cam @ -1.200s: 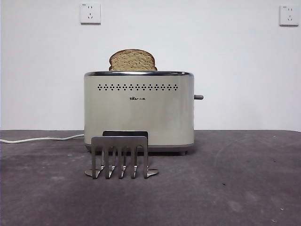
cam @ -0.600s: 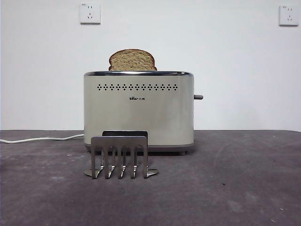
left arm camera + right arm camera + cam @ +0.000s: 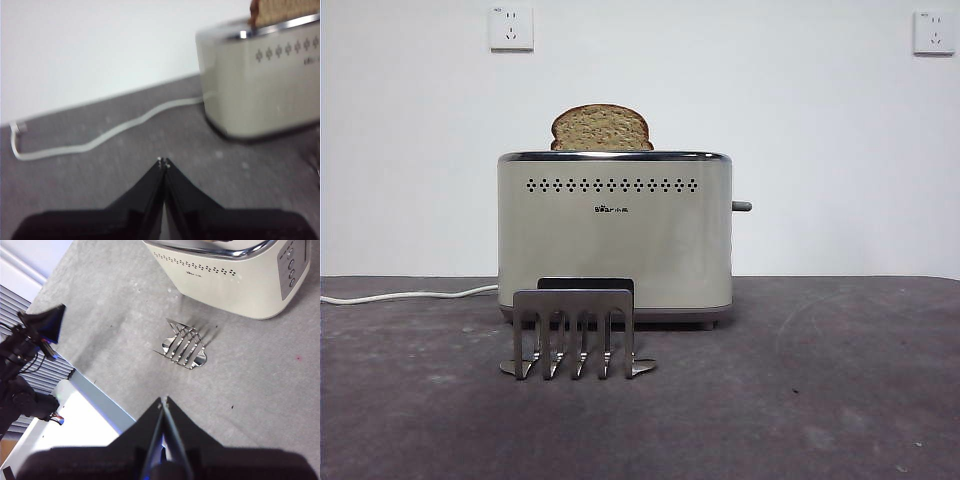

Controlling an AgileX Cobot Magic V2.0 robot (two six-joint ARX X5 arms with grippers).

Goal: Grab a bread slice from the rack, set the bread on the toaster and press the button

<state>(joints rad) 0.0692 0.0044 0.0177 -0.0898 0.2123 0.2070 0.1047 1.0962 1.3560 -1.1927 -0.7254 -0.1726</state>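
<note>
Both my hands are drawn back with jaws together, left hand [image 3: 163,161] and right hand [image 3: 163,400] holding nothing. The rack [image 3: 576,333] stands empty before the toaster [image 3: 615,235]. The slice of bread [image 3: 601,128], light and crumbly, sits in its slot. The button [image 3: 742,206], small and probably stiff, wants a push from above.

The toaster [image 3: 615,240] has a smooth, softly sheened cream shell with a glossy chrome top rim. The rack [image 3: 576,333] is brushed grey metal, and the slice of bread [image 3: 601,128] looks coarse and grainy. The worktop [image 3: 820,400] is matt, rough grey.
</note>
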